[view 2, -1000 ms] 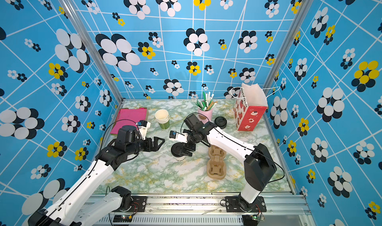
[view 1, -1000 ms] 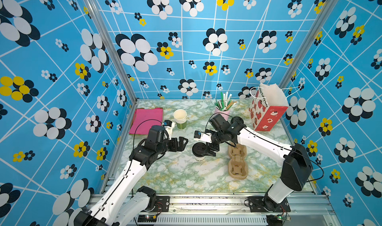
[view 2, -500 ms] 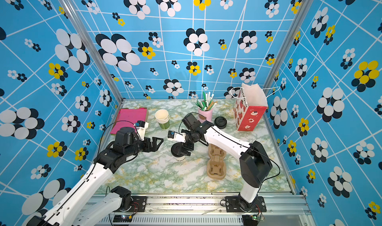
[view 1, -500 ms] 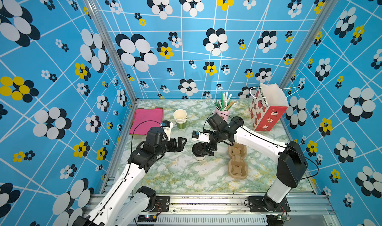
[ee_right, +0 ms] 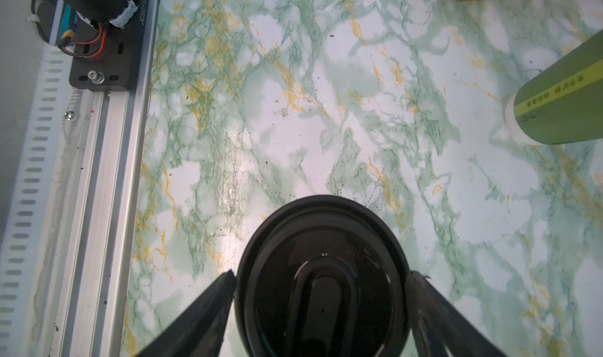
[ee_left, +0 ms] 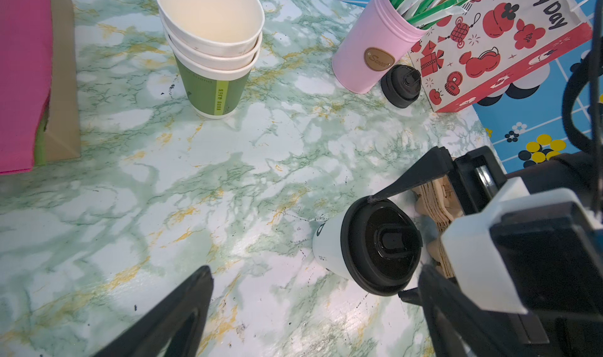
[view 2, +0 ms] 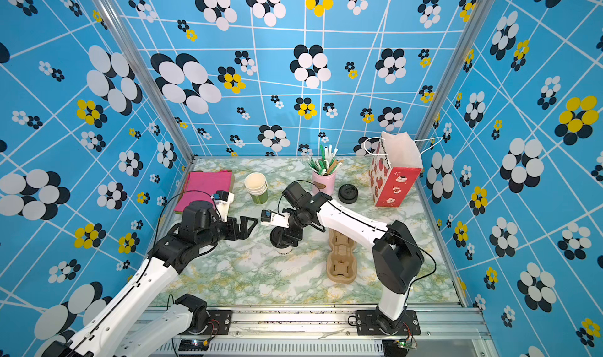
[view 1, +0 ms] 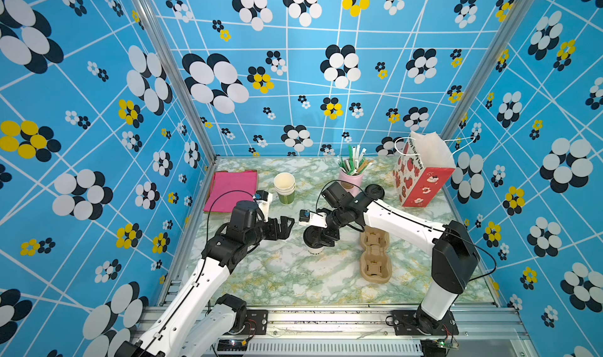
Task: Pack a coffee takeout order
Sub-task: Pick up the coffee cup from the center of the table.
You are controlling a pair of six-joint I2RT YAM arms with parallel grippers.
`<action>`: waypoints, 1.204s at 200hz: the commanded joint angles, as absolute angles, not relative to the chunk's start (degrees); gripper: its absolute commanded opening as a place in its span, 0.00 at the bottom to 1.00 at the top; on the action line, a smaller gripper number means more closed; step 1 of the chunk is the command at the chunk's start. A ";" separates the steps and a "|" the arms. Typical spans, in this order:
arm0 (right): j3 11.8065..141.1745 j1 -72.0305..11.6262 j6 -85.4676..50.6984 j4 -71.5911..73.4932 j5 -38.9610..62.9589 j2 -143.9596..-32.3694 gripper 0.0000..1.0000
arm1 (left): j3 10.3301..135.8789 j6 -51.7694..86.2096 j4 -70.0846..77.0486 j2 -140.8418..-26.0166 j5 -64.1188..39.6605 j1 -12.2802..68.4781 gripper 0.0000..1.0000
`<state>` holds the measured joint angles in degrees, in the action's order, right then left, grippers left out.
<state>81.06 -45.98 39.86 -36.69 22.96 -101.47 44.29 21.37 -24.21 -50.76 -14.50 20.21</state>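
In both top views the pale paper cup with black round lid (view 1: 314, 250) stands mid-table on the green-veined marble tabletop (view 1: 293, 280). It is mostly hidden under the right gripper (view 1: 315, 238), so I see only its white base and an arc of lid. The brown pulp cup holder (view 1: 375, 257), moulded and matte, lies just beside it, its far end under the right arm. The left gripper (view 1: 287, 228) hangs near the cup, spread wide and holding nothing.

From the left wrist, the lid looks glossy, with a raised oval plug. One right finger's tip (ee_left: 408, 179) rests on its rim; the opposite finger I can't separate from the dark shapes there. The holder is largely masked. A stack of lidless paper cups (ee_left: 212, 45) and a lone black lid (ee_left: 400, 85) sit well apart.

From the right wrist, the lid is cut off at the frame edge. Both slim black fingers flank its rim on opposite sides, closing on it.
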 commanded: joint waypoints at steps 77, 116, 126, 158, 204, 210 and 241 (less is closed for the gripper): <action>80.93 -47.12 39.55 -37.94 20.55 -102.53 0.76 | 43.02 21.13 -23.99 -50.01 -13.89 19.56 0.99; 79.76 -47.37 39.64 -37.39 18.77 -102.24 0.73 | 42.81 21.27 -23.83 -50.10 -13.89 19.52 0.99; 79.46 -47.40 39.64 -37.22 18.55 -102.13 0.71 | 42.72 21.36 -23.81 -50.02 -13.89 19.56 0.99; 78.95 -47.46 39.49 -36.94 17.93 -102.04 0.69 | 42.56 21.51 -23.60 -50.10 -13.89 19.53 0.99; 79.42 -47.45 37.90 -36.01 18.28 -101.45 0.69 | 42.54 21.59 -23.42 -50.32 -13.97 19.44 0.99; 79.45 -47.39 37.73 -35.84 18.37 -101.30 0.69 | 42.54 21.64 -23.46 -50.28 -13.97 19.44 0.99; 80.11 -46.48 35.85 -34.63 18.45 -100.90 0.68 | 42.64 21.62 -23.33 -50.21 -13.89 19.43 0.99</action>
